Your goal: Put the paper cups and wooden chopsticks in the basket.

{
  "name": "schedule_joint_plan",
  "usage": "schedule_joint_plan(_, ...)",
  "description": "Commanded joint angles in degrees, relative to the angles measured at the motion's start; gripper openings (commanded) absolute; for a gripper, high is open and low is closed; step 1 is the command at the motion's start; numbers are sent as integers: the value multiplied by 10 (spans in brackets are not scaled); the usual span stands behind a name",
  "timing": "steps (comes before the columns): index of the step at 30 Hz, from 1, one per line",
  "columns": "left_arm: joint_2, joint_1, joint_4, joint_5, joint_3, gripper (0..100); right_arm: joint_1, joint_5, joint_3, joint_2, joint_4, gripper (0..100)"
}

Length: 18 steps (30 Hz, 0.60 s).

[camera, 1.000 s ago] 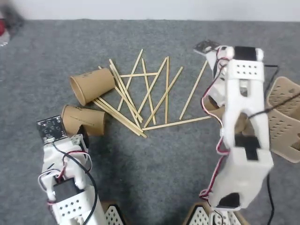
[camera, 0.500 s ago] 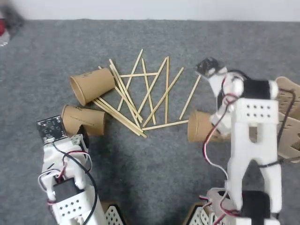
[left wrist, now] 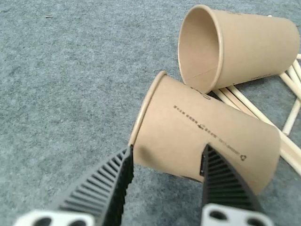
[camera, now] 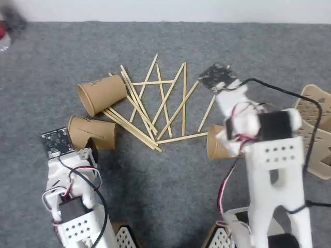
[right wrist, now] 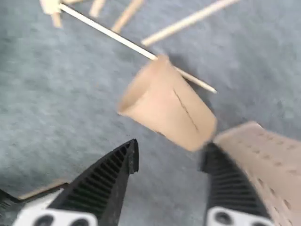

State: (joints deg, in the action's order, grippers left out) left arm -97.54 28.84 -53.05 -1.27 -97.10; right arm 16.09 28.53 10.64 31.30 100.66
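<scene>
Three brown paper cups lie on their sides on the grey carpet. My left gripper [left wrist: 167, 153] is open, both fingers at the near side of the nearest cup [left wrist: 207, 136], which lies at lower left [camera: 93, 132]. A second cup [left wrist: 240, 44] lies just beyond it [camera: 101, 94]. Wooden chopsticks [camera: 160, 103] are scattered in the middle. My right gripper [right wrist: 171, 147] is open just short of the third cup [right wrist: 167, 108], which rests beside the beige perforated basket [right wrist: 263, 155]. From above, that cup [camera: 216, 143] lies partly under the right arm, left of the basket [camera: 315, 139].
The carpet's far edge meets a white wall at the top. A chopstick [right wrist: 136, 47] runs under the third cup's rim. Open carpet lies between the two arms in front. The arms' bases stand at the near edge.
The right arm rose a little and its gripper opened near the third cup, which now lies on the carpet. The left arm and its cup have not moved.
</scene>
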Motion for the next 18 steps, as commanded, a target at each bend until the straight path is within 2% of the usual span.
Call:
schedule_joint_plan(1,-5,-1,5,-1,3,225,41,-54,-26,0,-14,272)
schedule_joint_plan(8,-5,0,-2,-1,3,225,43,-98,0,-110,-87,272)
schedule_joint_plan(18,-5,0,-2,-1,3,225,40,-84,2,-238,-117,271)
